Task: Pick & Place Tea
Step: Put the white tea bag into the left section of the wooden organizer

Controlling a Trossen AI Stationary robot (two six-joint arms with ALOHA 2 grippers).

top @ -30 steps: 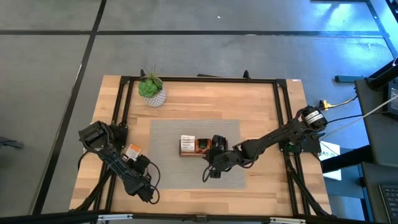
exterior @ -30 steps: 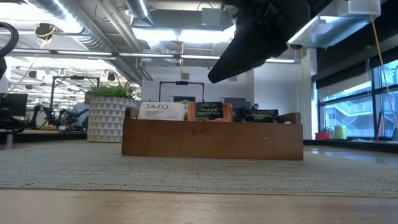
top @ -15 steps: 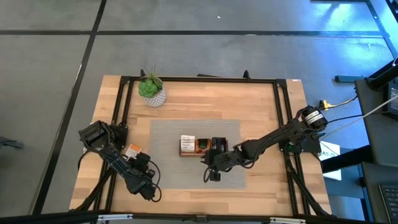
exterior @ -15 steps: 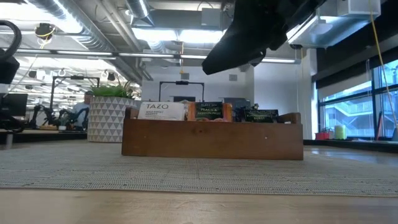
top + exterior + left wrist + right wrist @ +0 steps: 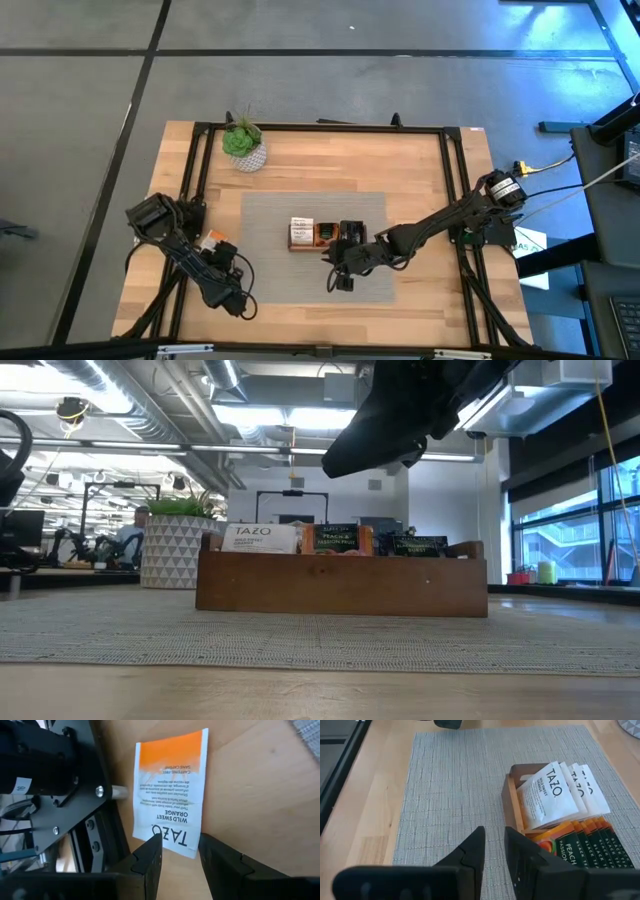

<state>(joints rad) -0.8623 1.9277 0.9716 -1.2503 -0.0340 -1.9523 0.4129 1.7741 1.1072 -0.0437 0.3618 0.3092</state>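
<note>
A white-and-orange tea sachet [image 5: 172, 785] lies flat on the bare wood beside the table's left frame rail; it also shows as a small patch in the high view [image 5: 210, 240]. My left gripper [image 5: 181, 852] [image 5: 218, 250] is open just over the sachet's printed end, one finger over it and the other at its corner. The wooden tray [image 5: 320, 237] [image 5: 340, 585] stands on the grey mat and holds upright white sachets [image 5: 550, 790] and orange and dark ones [image 5: 580, 845]. My right gripper [image 5: 495, 850] [image 5: 370, 445] hovers above the mat by the tray's near side. Its fingers are slightly open, with nothing between them. My left gripper comes at the sachet's printed end [image 5: 167, 840] slanting down from above, one finger [image 5: 150, 862] overlapping that edge in the wrist view. The sachet lies flat on the table. I cannot tell whether the fingers touch it.
A small green plant in a white pot [image 5: 243, 143] stands at the far left of the table. The black frame rail [image 5: 75, 795] runs right beside the loose sachet. The grey mat [image 5: 455, 795] lies bare on the near and left sides of the tray.
My left gripper has rolled a little about its own axis and shifted slightly over the loose sachet, which has stayed flat. My right gripper has tipped a little above the tray without leaving its place.
</note>
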